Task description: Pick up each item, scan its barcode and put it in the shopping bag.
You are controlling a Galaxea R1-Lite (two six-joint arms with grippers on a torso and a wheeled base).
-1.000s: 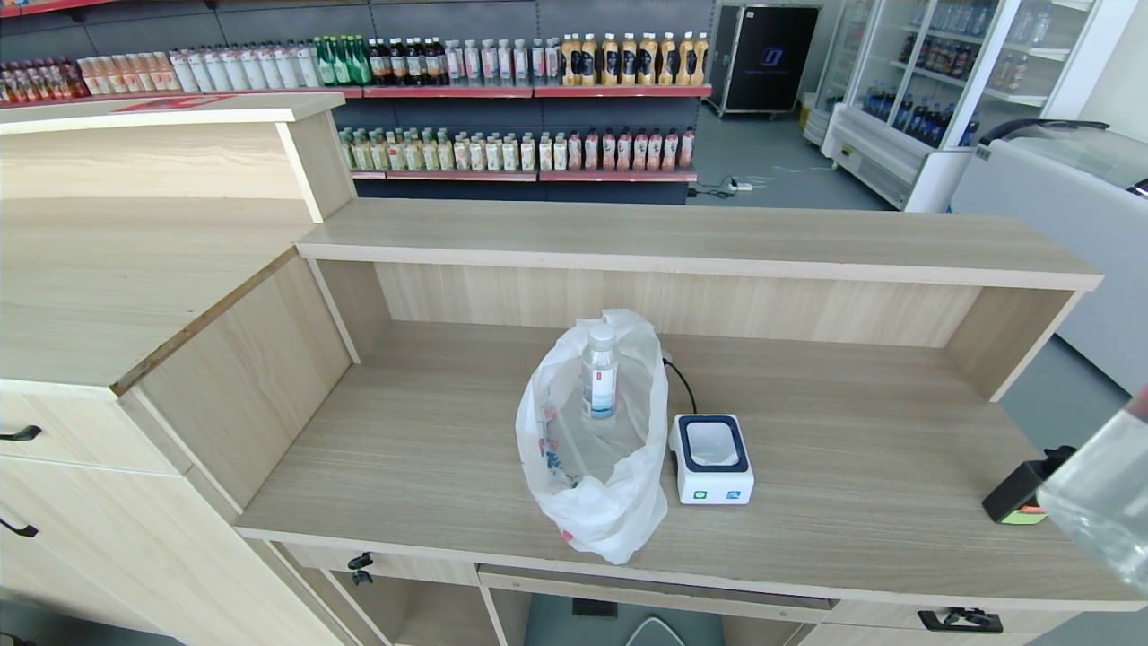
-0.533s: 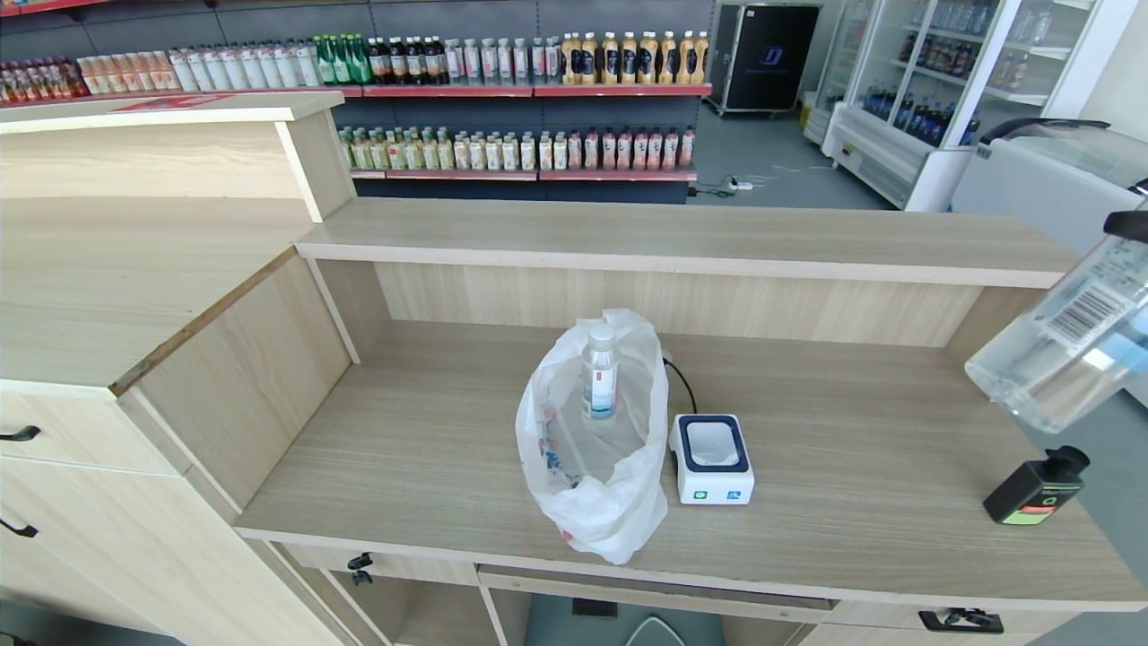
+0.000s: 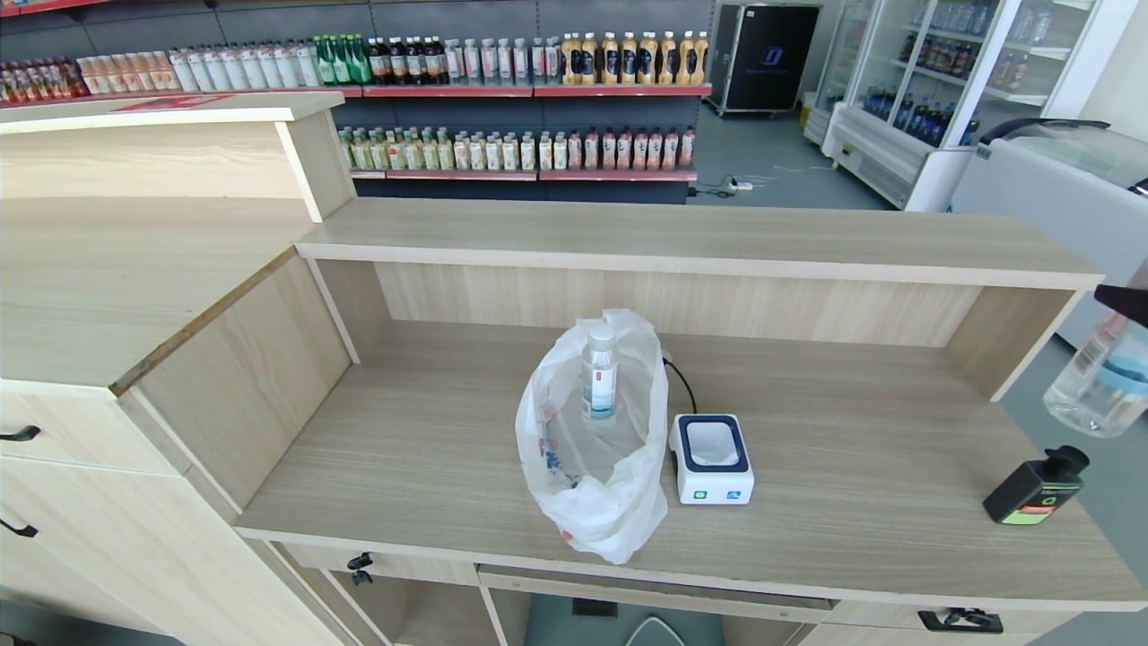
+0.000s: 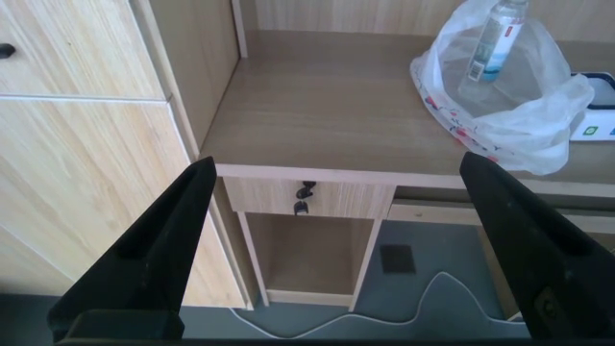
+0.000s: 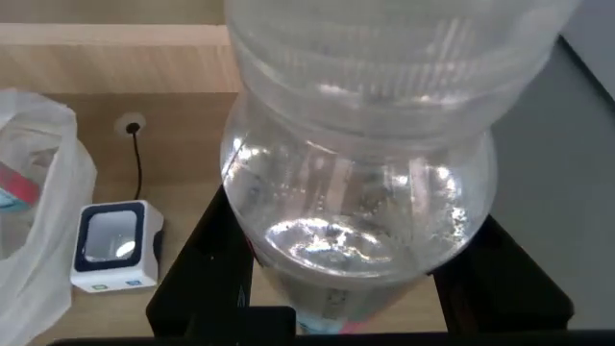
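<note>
Where drink shelves [image 3: 520, 90] line the room, wooden counter [image 3: 852, 449], shopping bag [image 3: 610, 516].

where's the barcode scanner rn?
Head view: the barcode scanner sits midway along the counter, close beside the shopping bag on its right, well left of the dark bottle.

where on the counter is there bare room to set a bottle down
Widest bare stretch: between the scanner and the dark bottle at the right front. Also bare from the bag to the left wall. Crowded in the middle: bag and scanner sit side by side, cable behind.
</note>
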